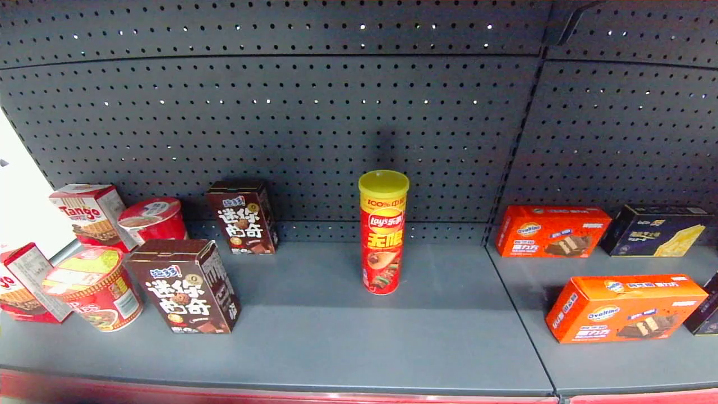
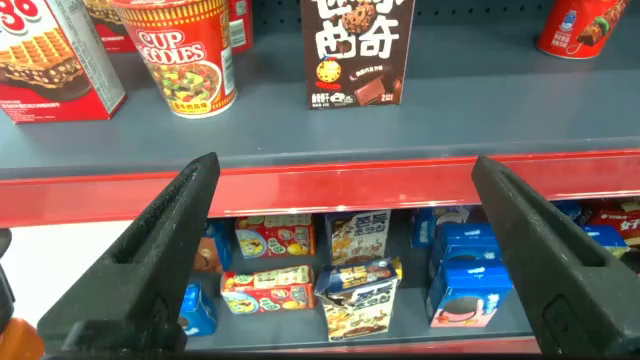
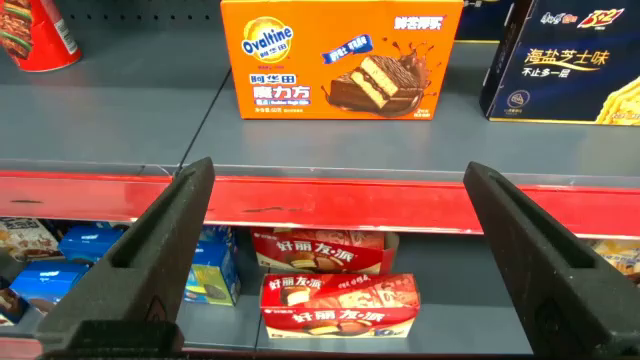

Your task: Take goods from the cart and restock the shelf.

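A red chip can (image 1: 383,232) with a yellow lid stands upright in the middle of the grey shelf (image 1: 359,342). Left of it are two brown cookie boxes (image 1: 185,285) (image 1: 242,216), two red cup noodles (image 1: 95,289) (image 1: 152,219) and wafer boxes (image 1: 90,213). On the right bay lie two orange cake boxes (image 1: 622,307) (image 1: 551,231) and two dark blue boxes (image 1: 656,230). My left gripper (image 2: 350,265) hangs open in front of the shelf's red edge (image 2: 330,190), below the brown cookie box (image 2: 355,50). My right gripper (image 3: 345,262) is open too, before the orange cake box (image 3: 340,58). Neither holds anything.
A lower shelf holds more goods: blue packs (image 2: 465,275) and small boxes (image 2: 270,265) under the left gripper, red cake boxes (image 3: 335,290) under the right. A dark pegboard (image 1: 314,123) backs the shelf. Bare shelf lies around the chip can.
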